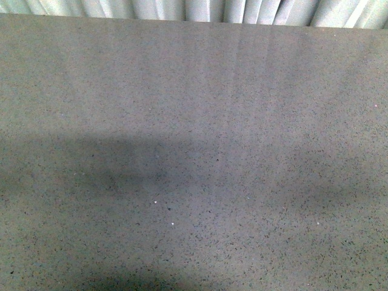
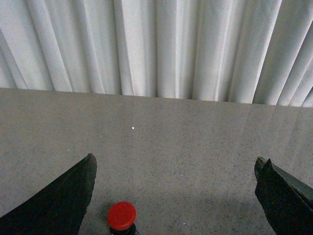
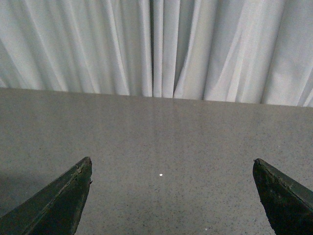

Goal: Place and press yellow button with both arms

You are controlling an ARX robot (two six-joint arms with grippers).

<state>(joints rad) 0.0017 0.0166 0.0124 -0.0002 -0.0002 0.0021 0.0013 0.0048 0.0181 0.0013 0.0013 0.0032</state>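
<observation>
No yellow button shows in any view. In the left wrist view a small push button with a round red cap [image 2: 122, 215] on a black collar stands on the grey table, at the picture's bottom edge. It is between the jaws of my left gripper [image 2: 175, 159], close to one dark finger [image 2: 63, 200] and apart from it. The left gripper is open and empty. My right gripper [image 3: 172, 160] is open and empty over bare table. Neither arm shows in the front view.
The grey speckled table [image 1: 194, 151] fills the front view. White pleated curtains hang behind its far edge [image 1: 194, 9] and also show in the left wrist view [image 2: 156, 44] and the right wrist view [image 3: 156, 44].
</observation>
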